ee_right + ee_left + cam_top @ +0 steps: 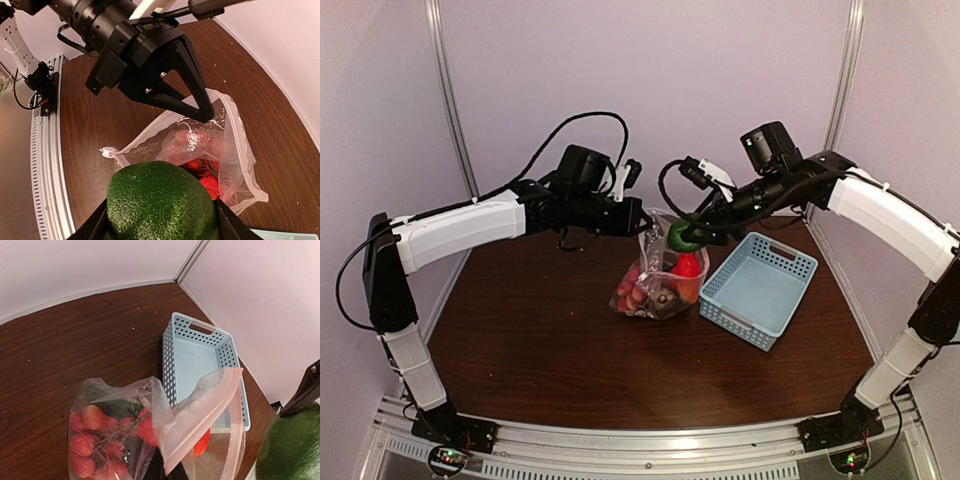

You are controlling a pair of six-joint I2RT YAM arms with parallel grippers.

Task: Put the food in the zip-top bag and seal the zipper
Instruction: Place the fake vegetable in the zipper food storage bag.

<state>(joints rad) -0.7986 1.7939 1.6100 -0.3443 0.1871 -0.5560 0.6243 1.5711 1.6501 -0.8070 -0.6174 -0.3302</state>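
Note:
The zip-top bag (648,285) stands on the table with its mouth held up and open. My left gripper (167,469) is shut on the bag's upper edge by the zipper (200,415). Inside the bag lie a cluster of small red fruits (87,445), a dark piece (107,407) and an orange-red piece (202,446). My right gripper (160,225) is shut on the green lump (160,200) and holds it just above the bag's mouth (200,150). From above, the green lump (682,236) hangs over the bag's top right. The zipper's far edge (242,145) is slack.
A light-blue slotted basket (760,288) stands right of the bag, almost touching it. White walls close the table at the back and on both sides. The left arm (460,230) reaches in from the left.

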